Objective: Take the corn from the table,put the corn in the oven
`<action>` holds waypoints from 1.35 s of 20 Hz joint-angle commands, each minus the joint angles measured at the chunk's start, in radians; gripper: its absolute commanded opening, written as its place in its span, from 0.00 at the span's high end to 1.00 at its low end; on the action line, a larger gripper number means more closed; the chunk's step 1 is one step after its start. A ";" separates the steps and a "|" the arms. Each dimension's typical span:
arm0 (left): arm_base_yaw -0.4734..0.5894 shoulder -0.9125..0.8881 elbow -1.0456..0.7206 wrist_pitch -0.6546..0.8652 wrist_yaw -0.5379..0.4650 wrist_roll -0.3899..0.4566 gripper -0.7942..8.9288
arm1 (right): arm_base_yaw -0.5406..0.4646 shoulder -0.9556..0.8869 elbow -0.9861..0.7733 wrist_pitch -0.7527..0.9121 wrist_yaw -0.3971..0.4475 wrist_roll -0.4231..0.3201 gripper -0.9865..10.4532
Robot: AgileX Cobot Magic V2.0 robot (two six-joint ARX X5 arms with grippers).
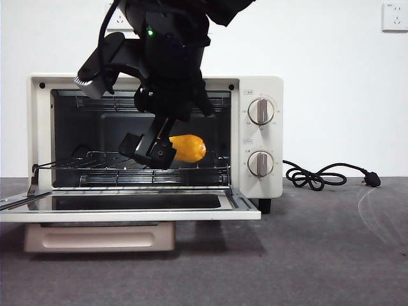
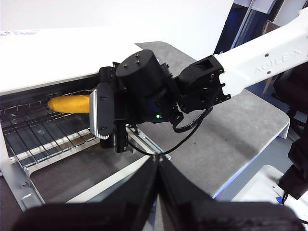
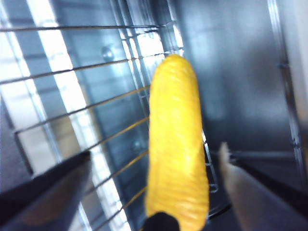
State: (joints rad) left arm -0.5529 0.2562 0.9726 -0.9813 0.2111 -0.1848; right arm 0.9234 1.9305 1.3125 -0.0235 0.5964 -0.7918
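Front view: the right pincer (image 1: 155,150) reaches into the open cream-white boxy oven (image 1: 261,95); the glossy yellow-orange corn (image 1: 189,148) lies at its 3 o'clock on the wire rack (image 1: 95,162).

Left wrist view: the left pincer (image 2: 158,161) hovers over the dark grey bench (image 2: 231,130), jaws pressed together.

Right wrist view: jaws spread wide, flanking the corn without touching.

Low front camera faces the oven (image 1: 261,134); both wrist cameras share its rack (image 2: 43,130).
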 commanded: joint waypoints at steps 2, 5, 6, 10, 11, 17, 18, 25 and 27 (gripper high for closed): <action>-0.003 -0.005 0.002 0.002 -0.017 -0.006 0.92 | -0.006 0.017 0.003 0.024 0.010 0.061 0.47; -0.003 -0.005 0.002 0.003 -0.033 -0.006 0.92 | 0.009 0.015 0.003 0.024 0.023 0.072 0.48; -0.003 -0.005 0.002 0.003 -0.033 -0.006 0.92 | 0.017 0.015 0.003 0.024 0.026 0.080 0.48; -0.003 0.000 0.002 0.003 -0.033 -0.005 0.92 | 0.047 0.013 0.003 0.024 0.043 0.085 0.48; -0.003 0.003 0.002 0.003 -0.033 -0.005 0.92 | 0.055 0.013 0.003 0.024 0.055 0.085 0.48; -0.003 0.028 0.002 0.003 -0.034 0.000 0.92 | 0.113 0.003 0.003 0.023 0.098 0.086 0.54; -0.003 0.034 0.002 0.003 -0.033 0.003 0.92 | 0.121 -0.002 0.003 0.024 0.104 0.086 0.56; -0.003 0.056 0.002 0.009 -0.111 0.013 0.92 | 0.190 -0.068 0.003 0.003 0.164 0.113 0.71; -0.003 0.057 0.002 0.019 -0.147 0.014 0.92 | 0.211 -0.097 0.003 -0.025 0.164 0.121 0.78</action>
State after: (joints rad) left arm -0.5529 0.3122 0.9730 -0.9760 0.0788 -0.1833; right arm 1.1236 1.8435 1.3148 -0.0479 0.7570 -0.6945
